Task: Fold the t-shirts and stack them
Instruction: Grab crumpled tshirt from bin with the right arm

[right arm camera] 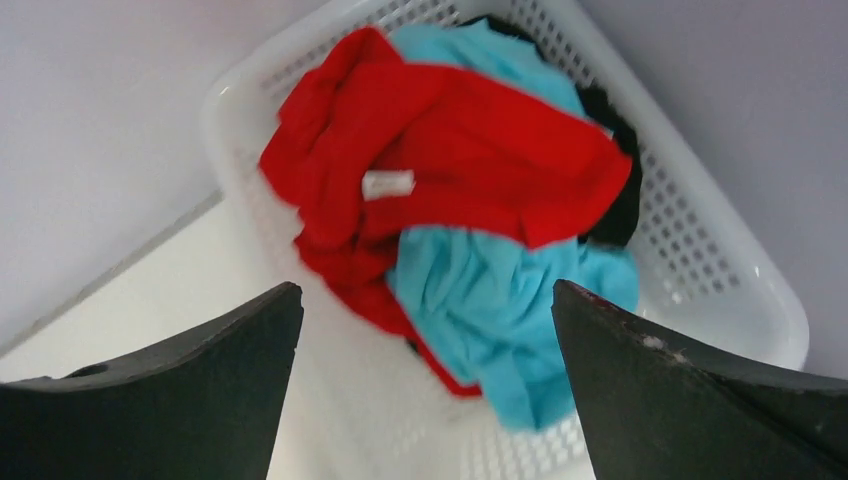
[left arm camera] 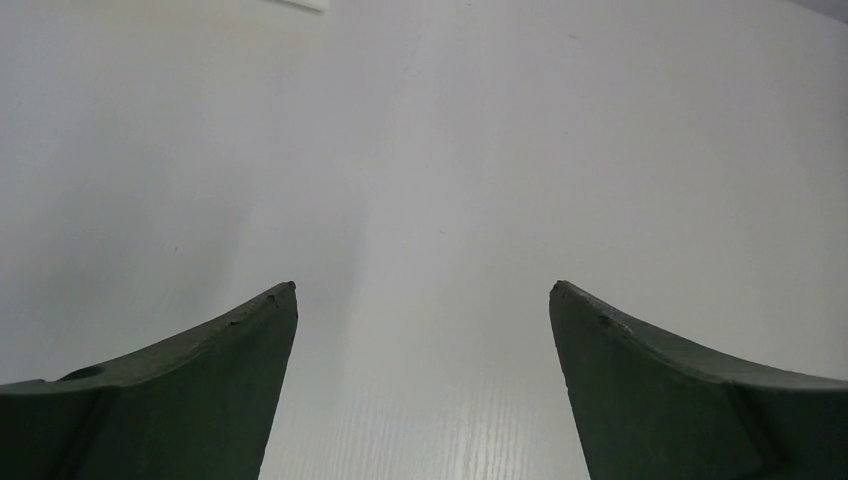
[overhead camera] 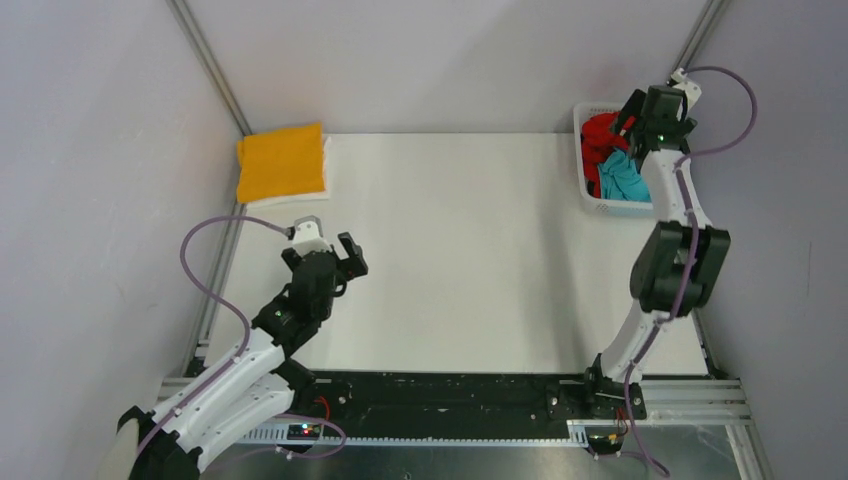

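Right jaws stood apart over basket [right arm camera: 720,250], upper right of the top view; red shirt [right arm camera: 470,150] lay atop turquoise shirt [right arm camera: 490,300]. Left jaws stood apart, empty, over counter [overhead camera: 460,250]. Orange shirt [overhead camera: 282,160] lay folded, upper left. Recommended: pinch red shirt alone, lift clear.

Red shirt [right arm camera: 470,170], turquoise shirt [right arm camera: 490,300] and orange-yellow shirt [overhead camera: 281,162]; white lattice basket [right arm camera: 700,250].

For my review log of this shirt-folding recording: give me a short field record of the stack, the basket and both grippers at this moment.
stack: folded orange-yellow cloth t-shirt on a folded white cloth, far-left corner of the white table
basket: white plastic lattice basket, far right, holding a crumpled red t-shirt, a turquoise t-shirt and a black cloth
left gripper: open, empty, over bare table
right gripper: open, empty, above the basket
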